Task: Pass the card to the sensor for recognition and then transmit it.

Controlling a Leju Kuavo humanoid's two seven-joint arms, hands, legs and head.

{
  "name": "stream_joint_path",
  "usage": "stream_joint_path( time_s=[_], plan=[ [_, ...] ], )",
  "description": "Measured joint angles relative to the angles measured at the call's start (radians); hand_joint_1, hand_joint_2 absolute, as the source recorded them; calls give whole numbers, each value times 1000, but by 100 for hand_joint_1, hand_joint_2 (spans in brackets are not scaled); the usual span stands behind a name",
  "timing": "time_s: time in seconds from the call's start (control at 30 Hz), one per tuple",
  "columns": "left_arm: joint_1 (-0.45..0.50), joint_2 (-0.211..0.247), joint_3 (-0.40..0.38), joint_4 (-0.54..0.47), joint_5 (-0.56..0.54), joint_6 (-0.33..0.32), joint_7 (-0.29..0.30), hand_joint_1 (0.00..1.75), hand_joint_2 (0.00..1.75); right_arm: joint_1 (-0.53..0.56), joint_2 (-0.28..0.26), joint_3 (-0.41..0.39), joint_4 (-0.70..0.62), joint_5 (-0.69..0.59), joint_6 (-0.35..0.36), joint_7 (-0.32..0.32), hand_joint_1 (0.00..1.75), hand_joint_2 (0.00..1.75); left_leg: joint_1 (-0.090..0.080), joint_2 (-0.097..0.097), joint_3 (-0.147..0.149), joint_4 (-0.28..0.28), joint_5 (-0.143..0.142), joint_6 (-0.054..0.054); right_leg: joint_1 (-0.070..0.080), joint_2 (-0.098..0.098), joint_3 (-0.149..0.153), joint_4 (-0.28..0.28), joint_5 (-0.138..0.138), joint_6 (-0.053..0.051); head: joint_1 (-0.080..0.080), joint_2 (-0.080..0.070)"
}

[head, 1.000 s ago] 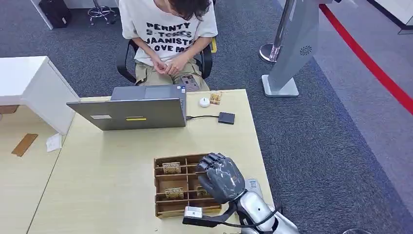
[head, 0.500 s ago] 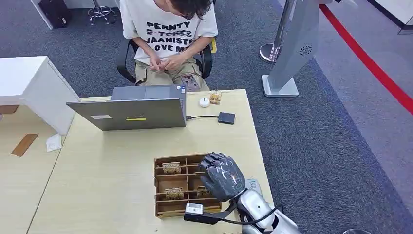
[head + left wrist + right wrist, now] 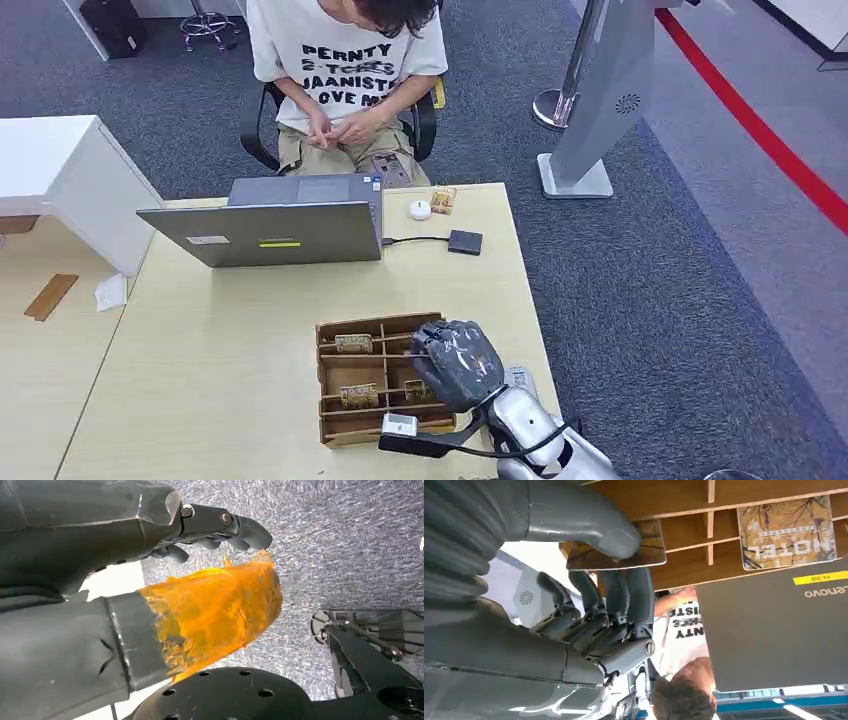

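Observation:
My right hand [image 3: 458, 364] hangs over the right side of the wooden card box [image 3: 335, 432] near the table's front edge. In the right wrist view its thumb [image 3: 616, 540] presses a brown card [image 3: 649, 555] against the fingers [image 3: 624, 595], so that card is pinched. Other cards stand in the box's slots [image 3: 353, 343], one printed HOTEL [image 3: 791, 532]. The small black sensor [image 3: 465, 241] lies at the far right of the table, cabled to the laptop [image 3: 265, 233]. My left hand [image 3: 125, 525] hangs over grey carpet, its fingers apart and its orange-wrapped thumb [image 3: 215, 615] holding nothing.
A person [image 3: 345, 70] sits behind the laptop with both hands in their lap. A white round puck [image 3: 420, 209] and another card [image 3: 443, 200] lie at the table's far edge. A grey kiosk stand [image 3: 590, 110] is on the carpet to the right.
My right hand has curled its fingers in over the box and sunk slightly; a second ago they were spread. The person and the table's things have stayed put.

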Motion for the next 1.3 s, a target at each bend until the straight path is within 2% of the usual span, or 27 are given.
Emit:
stream_joint_path(
  time_s=[0.07,0.43,0.7,0.87,1.13,1.2,1.3],
  plan=[
    [0,0,-2,0,1,0,-1,0,0,-2,0,-1,0,0,1,1,169,175,0,0,0,0,0,0,0,0,0,0,0,0,0,0],
    [0,0,-5,0,15,6,-7,0,0,-4,0,-3,1,-17,6,1,171,175,0,0,0,0,0,0,0,0,0,0,0,0,0,0],
    [0,0,-6,0,31,9,-10,0,0,8,-2,-35,-53,-66,2,-17,169,175,0,0,0,0,0,0,0,0,0,0,0,0,0,0],
    [0,0,-6,0,37,9,-10,0,0,19,-8,-51,-86,-76,-1,-24,161,175,0,0,0,0,0,0,0,0,0,0,0,0,0,0],
    [0,0,-6,0,64,13,-19,0,0,68,-49,-113,-252,-201,-14,-97,162,175,0,0,0,0,0,0,0,0,0,0,0,0,0,0],
    [1,0,-6,0,71,15,-20,0,0,93,-58,-132,-300,-257,-9,-127,169,175,0,0,0,0,0,0,0,0,0,0,0,0,0,0],
    [1,0,-6,0,77,16,-22,0,0,115,-69,-168,-367,-348,13,-168,169,175,0,0,0,0,0,0,0,0,0,0,0,0,0,0]
  ],
)
